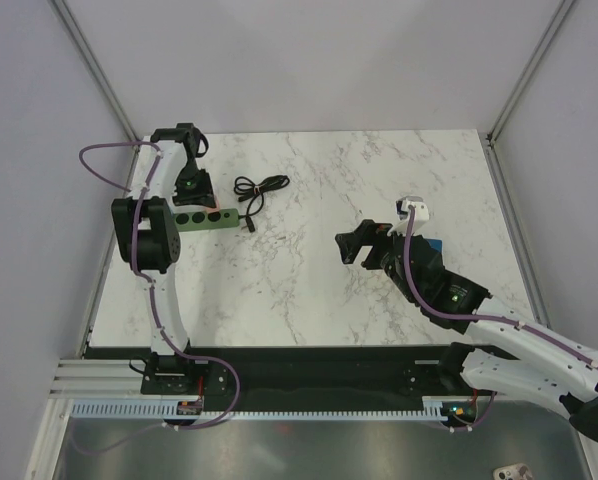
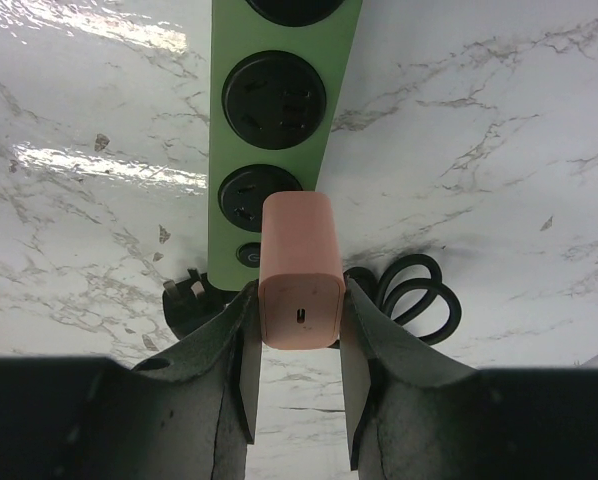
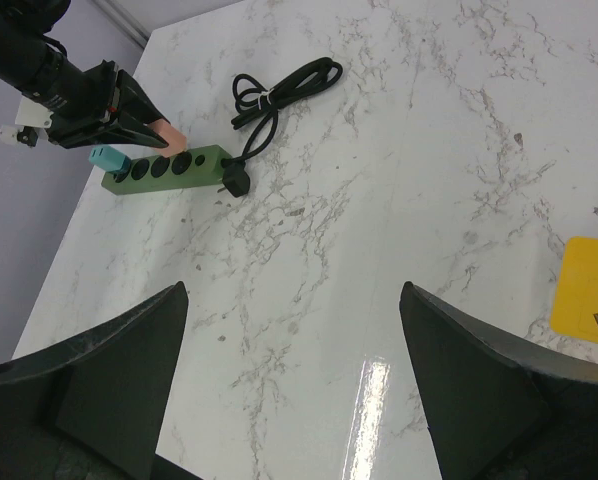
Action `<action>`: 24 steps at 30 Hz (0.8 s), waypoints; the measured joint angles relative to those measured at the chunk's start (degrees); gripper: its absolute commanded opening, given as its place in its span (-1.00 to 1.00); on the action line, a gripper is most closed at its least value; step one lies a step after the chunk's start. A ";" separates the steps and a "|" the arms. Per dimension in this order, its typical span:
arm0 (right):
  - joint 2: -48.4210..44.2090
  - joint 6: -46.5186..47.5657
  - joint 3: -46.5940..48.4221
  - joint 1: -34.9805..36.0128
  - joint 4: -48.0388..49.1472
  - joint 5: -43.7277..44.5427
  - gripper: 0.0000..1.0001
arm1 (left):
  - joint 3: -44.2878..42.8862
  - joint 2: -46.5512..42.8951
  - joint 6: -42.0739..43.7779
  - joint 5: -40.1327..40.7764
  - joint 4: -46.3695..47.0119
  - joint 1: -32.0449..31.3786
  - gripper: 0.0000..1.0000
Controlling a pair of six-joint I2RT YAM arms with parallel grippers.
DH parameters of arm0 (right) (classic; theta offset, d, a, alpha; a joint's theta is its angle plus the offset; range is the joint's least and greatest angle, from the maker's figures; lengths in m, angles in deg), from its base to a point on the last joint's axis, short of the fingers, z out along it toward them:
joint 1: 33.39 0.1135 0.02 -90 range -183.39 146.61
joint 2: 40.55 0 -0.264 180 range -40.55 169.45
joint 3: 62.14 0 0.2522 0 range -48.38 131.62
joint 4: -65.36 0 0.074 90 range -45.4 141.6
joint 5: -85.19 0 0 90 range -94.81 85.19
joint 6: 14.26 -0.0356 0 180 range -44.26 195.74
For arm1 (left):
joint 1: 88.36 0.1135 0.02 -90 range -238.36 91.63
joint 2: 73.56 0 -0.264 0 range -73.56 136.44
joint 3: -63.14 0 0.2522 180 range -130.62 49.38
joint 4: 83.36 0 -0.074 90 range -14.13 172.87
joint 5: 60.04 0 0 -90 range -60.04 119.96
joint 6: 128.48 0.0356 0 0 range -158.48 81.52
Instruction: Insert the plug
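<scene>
1. My left fingers are clamped on a salmon-pink block-shaped plastic adapter. Its far end meets a socket of the green plastic power strip; I cannot tell whether it is seated.
2. The small teal plastic cube plug sits at the strip's end opposite its cable, just beside the left fingers.
3. My right fingers are spread wide, holding nothing, above the white marble surface.

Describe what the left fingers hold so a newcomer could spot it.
At the marble table's left edge lies a green power strip. Over its end socket, the left fingers pinch a pink charger plug: the only salmon block, with a slot port, beside a black coiled cable.
</scene>
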 measured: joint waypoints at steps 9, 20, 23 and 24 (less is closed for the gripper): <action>-0.22 0.00 0.00 0.00 0.00 0.55 0.89 | -0.79 0.50 0.50 -0.15 0.04 0.00 -0.95; -0.98 -0.02 0.00 0.00 -0.02 0.96 0.89 | -2.08 0.50 2.05 0.09 -0.22 0.00 -0.96; -0.96 0.00 0.00 0.00 -0.04 0.85 0.89 | -3.28 0.50 2.27 0.24 -0.24 0.00 -0.96; -0.94 0.00 0.00 0.00 -0.04 0.68 0.89 | -3.39 0.50 2.36 0.24 -0.22 0.00 -0.95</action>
